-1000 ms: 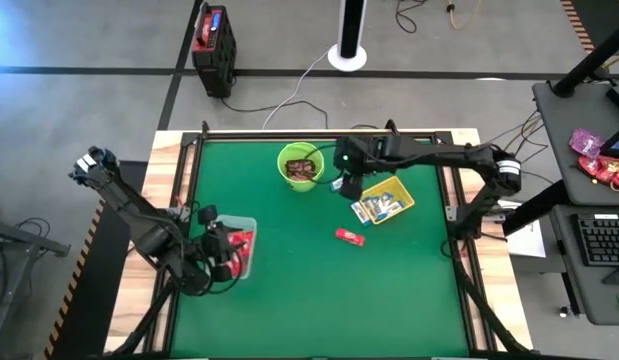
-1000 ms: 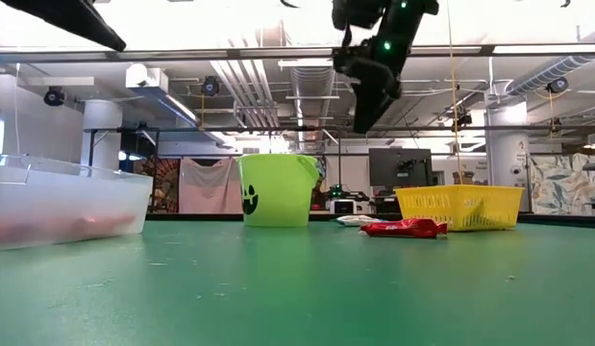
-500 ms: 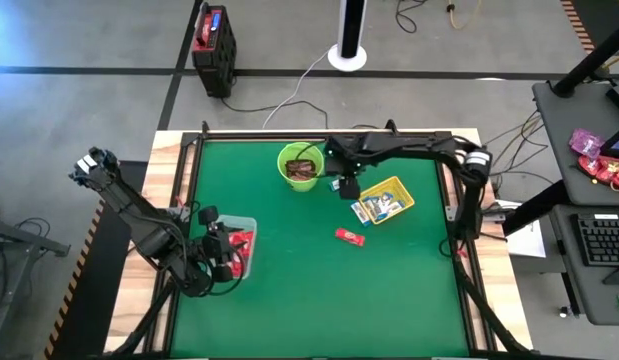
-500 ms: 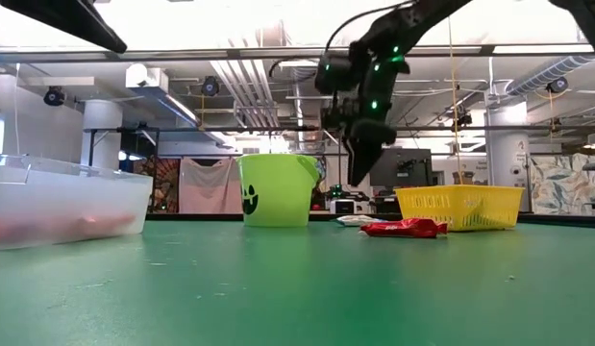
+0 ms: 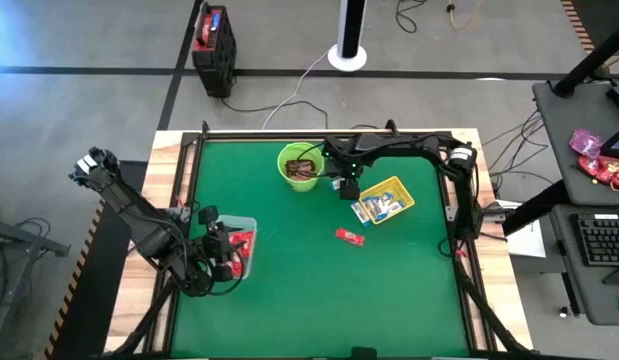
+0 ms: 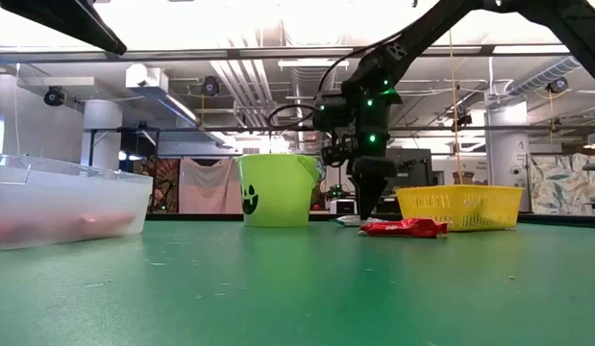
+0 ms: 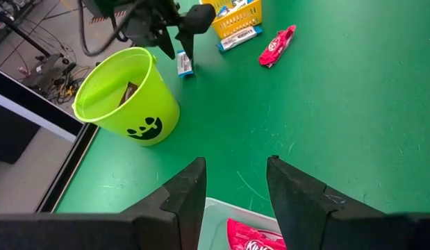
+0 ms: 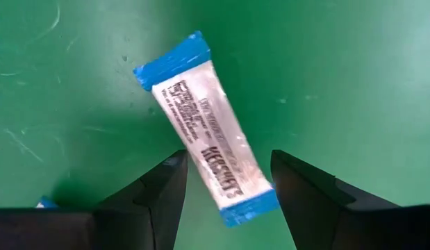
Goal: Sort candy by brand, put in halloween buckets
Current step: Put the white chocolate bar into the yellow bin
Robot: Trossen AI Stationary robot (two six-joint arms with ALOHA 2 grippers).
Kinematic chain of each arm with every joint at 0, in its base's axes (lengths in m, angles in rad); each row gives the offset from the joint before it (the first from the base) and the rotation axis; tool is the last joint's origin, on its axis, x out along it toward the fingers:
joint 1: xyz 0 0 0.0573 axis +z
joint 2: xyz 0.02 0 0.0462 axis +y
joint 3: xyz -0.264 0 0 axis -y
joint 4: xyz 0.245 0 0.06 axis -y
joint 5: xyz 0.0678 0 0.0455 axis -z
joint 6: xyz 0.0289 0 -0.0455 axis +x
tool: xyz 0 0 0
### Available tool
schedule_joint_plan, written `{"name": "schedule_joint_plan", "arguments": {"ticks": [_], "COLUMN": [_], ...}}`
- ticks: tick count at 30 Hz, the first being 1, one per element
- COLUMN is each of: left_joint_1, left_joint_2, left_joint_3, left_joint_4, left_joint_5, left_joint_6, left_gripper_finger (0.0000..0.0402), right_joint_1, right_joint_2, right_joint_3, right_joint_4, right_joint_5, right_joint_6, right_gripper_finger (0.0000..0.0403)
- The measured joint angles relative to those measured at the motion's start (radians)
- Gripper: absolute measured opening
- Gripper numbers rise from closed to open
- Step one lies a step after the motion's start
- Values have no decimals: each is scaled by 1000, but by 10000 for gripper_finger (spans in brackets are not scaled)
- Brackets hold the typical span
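A blue-and-white bar (image 8: 208,132) lies flat on the green mat between the lime-green bucket (image 5: 301,166) and the yellow tray (image 5: 407,192). My right gripper (image 8: 228,201) is open and points down low over it, one finger on either side of the bar's near end, touching nothing; it also shows in the low view (image 6: 366,207). A red bar (image 5: 349,236) lies on the mat nearer the front. My left gripper (image 7: 235,201) is open over the clear tub (image 5: 246,232), which holds red bars (image 7: 253,236). A brown bar (image 7: 128,90) lies in the bucket.
Blue-and-white bars (image 5: 384,205) lie in the yellow tray, and one (image 7: 239,38) lies on the mat by its edge. The near half of the mat (image 5: 319,300) is open. A raised black border (image 5: 169,200) frames the mat.
My right gripper has come down from high above the mat to just over the table, shifting slightly toward the green bucket. It now stands over the blue-and-white bar. The bars and containers have stayed where they were.
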Motion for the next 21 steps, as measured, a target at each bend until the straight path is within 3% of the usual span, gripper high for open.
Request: {"name": "schedule_joint_plan", "arguments": {"ticks": [8,18,21], "left_joint_1": [0,0,0], "left_joint_2": [0,0,0], "left_joint_3": [0,0,0], "left_joint_4": [0,1,1], "left_joint_5": [0,-8,-8], "left_joint_6": [-1,-2,-2], "left_gripper_finger": [137,137,137], "right_joint_1": [-8,-16,-17], "right_joint_2": [36,30,28], "right_joint_3": [-1,-4,-4], "right_joint_4": [0,-11,-11], "right_joint_5": [-26,-53,-54], "right_joint_6": [5,-11,-12], "right_gripper_finger": [191,54,36]}}
